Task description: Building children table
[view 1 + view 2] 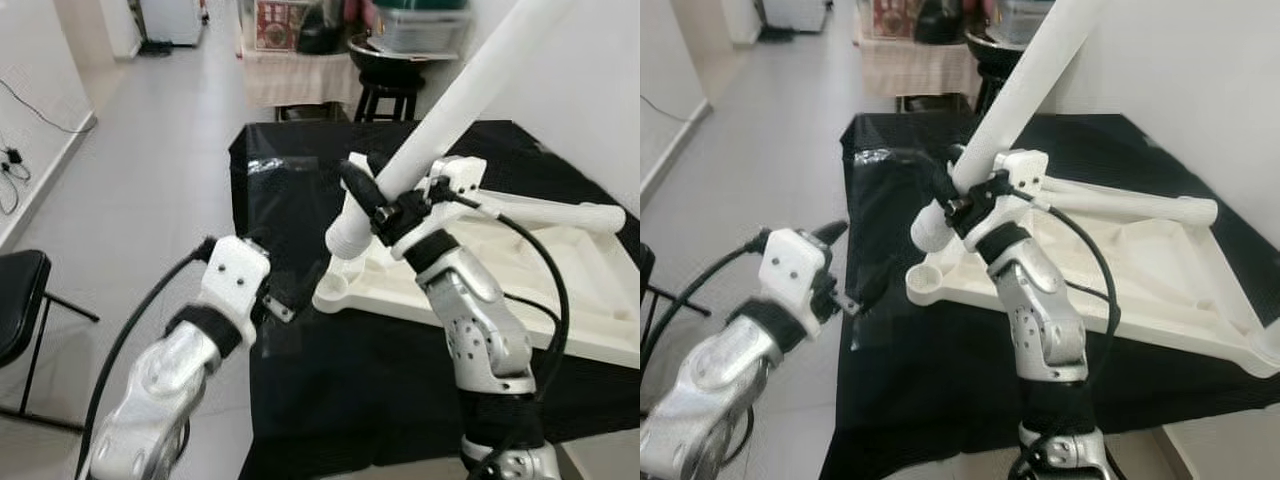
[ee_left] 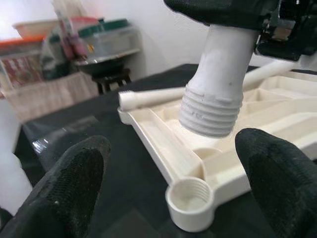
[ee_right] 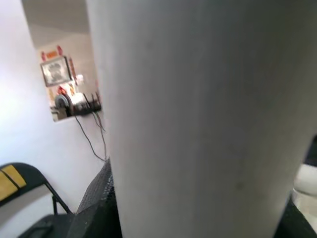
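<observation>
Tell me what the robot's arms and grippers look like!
Both arms are shiny silver metal with small round holes and black bands. The left gripper and right gripper have white wrist blocks and long black fingers. Black cables loop along each arm.

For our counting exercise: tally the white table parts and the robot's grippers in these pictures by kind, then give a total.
White table legs: 3, the held leg and the two lying legs
White tabletops: 1, the tabletop
Grippers: 2, the left gripper and the right gripper
Total: 6
</observation>
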`<state>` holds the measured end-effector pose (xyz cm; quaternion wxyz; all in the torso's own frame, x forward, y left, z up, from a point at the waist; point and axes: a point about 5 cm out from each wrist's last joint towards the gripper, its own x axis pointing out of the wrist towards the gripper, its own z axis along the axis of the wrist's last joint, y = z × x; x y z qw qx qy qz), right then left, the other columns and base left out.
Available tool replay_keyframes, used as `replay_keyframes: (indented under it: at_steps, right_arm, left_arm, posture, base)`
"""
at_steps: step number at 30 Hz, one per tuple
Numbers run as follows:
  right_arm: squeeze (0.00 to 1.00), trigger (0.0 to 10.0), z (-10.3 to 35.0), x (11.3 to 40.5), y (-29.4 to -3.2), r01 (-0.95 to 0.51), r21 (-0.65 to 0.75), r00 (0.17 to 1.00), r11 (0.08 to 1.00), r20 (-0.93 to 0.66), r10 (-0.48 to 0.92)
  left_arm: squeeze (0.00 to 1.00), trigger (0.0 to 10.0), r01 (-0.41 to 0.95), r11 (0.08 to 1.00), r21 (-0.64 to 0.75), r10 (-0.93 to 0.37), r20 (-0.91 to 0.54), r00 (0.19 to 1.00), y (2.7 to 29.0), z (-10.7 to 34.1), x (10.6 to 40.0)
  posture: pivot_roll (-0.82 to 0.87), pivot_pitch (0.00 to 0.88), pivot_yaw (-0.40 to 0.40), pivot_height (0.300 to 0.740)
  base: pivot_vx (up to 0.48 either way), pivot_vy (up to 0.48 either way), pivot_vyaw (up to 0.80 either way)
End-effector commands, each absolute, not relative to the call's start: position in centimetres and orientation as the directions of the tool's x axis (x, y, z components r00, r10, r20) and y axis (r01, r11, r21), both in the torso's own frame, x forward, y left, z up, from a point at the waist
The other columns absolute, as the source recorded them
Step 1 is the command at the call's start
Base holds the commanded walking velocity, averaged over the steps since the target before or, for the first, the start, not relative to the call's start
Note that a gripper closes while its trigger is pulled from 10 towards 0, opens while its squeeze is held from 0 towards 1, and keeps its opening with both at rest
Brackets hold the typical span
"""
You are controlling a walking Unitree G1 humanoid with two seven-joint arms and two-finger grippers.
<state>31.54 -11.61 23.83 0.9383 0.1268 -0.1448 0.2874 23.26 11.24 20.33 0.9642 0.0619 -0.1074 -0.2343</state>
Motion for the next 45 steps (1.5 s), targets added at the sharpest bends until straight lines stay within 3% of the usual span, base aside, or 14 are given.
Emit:
replay_keyframes:
  at_steps: [1, 10, 25, 26, 28, 29, 30, 34, 38, 40, 45]
  right_arm:
    - [0.00, 10.0, 24.2, 31.3, -11.4, -0.590, 0.139, 0.781, 0.795, 0.350, 0.518]
    - [0.00, 10.0, 26.0, 32.5, -11.6, -0.639, 0.100, 0.734, 0.762, 0.373, 0.567]
    - [0.00, 10.0, 28.1, 34.6, -10.1, -0.807, -0.035, 0.527, 0.589, 0.406, 0.746]
    - [0.00, 10.0, 28.2, 34.3, -9.7, -0.849, -0.055, 0.459, 0.526, 0.417, 0.784]
    - [0.00, 10.0, 28.3, 34.1, -9.5, -0.869, -0.070, 0.420, 0.490, 0.419, 0.805]
    - [0.00, 10.0, 28.5, 33.5, -9.0, -0.920, -0.130, 0.288, 0.368, 0.411, 0.865]
    - [0.00, 10.0, 28.5, 33.5, -9.0, -0.920, -0.130, 0.288, 0.368, 0.411, 0.865]
    - [0.00, 10.0, 29.0, 33.5, -8.1, -0.950, -0.221, 0.136, 0.220, 0.341, 0.930]
    - [0.00, 10.0, 29.3, 33.6, -7.6, -0.956, -0.251, 0.068, 0.149, 0.305, 0.950]
    - [0.00, 10.0, 29.4, 33.6, -6.9, -0.959, -0.281, -0.042, 0.030, 0.244, 0.969]
    - [0.00, 10.0, 29.3, 33.7, -6.5, -0.954, -0.292, -0.126, -0.066, 0.190, 0.974]
  left_arm:
    - [0.00, 10.0, 0.432, 0.887, 0.162, -0.455, 0.162, 0.875, 11.6, 20.1, 23.0]
    - [0.00, 10.0, 0.320, 0.915, 0.244, -0.360, 0.142, 0.922, 14.5, 20.2, 22.7]
    - [0.00, 10.0, 0.172, 0.907, 0.383, -0.242, 0.144, 0.959, 17.8, 19.9, 19.8]
    - [0.00, 10.0, 0.151, 0.902, 0.404, -0.226, 0.145, 0.963, 18.3, 20.0, 19.7]
    - [0.00, 10.0, 0.140, 0.898, 0.417, -0.218, 0.145, 0.965, 18.6, 20.1, 19.6]
    - [0.00, 10.0, 0.127, 0.884, 0.450, -0.211, 0.140, 0.968, 19.2, 20.2, 19.3]
    - [0.00, 10.0, 0.127, 0.884, 0.450, -0.211, 0.140, 0.968, 19.2, 20.2, 19.3]
    - [0.00, 10.0, 0.239, 0.863, 0.446, -0.306, 0.084, 0.948, 18.4, 19.8, 18.3]
    - [0.00, 10.0, 0.310, 0.852, 0.422, -0.367, 0.059, 0.928, 17.6, 19.5, 17.4]
    - [0.00, 10.0, 0.413, 0.837, 0.359, -0.452, 0.027, 0.892, 16.3, 19.0, 16.0]
    - [0.00, 10.0, 0.515, 0.804, 0.298, -0.536, -0.014, 0.844, 15.1, 18.4, 14.5]
  posture:
    - [0.08, 0.167, -0.065, 0.740]
    - [0.11, 0.212, -0.098, 0.740]
    - [0.18, 0.274, -0.117, 0.740]
    - [0.19, 0.279, -0.109, 0.740]
    - [0.19, 0.279, -0.109, 0.740]
    - [0.20, 0.288, -0.105, 0.740]
    - [0.20, 0.288, -0.105, 0.740]
    - [0.21, 0.303, -0.109, 0.740]
    - [0.23, 0.327, -0.121, 0.740]
    - [0.23, 0.336, -0.125, 0.740]
    - [0.25, 0.364, -0.136, 0.740]
  base:
    - [0.382, 0.000, 0.00]
    - [0.000, 0.000, 0.00]
    - [0.000, 0.000, 0.00]
    - [0.000, 0.000, 0.00]
    - [0.000, 0.000, 0.00]
    - [0.000, 0.000, 0.00]
    - [0.000, 0.000, 0.00]
    - [0.000, 0.000, 0.00]
    - [0.000, 0.000, 0.00]
    - [0.000, 0.000, 0.00]
    - [0.000, 0.000, 0.00]
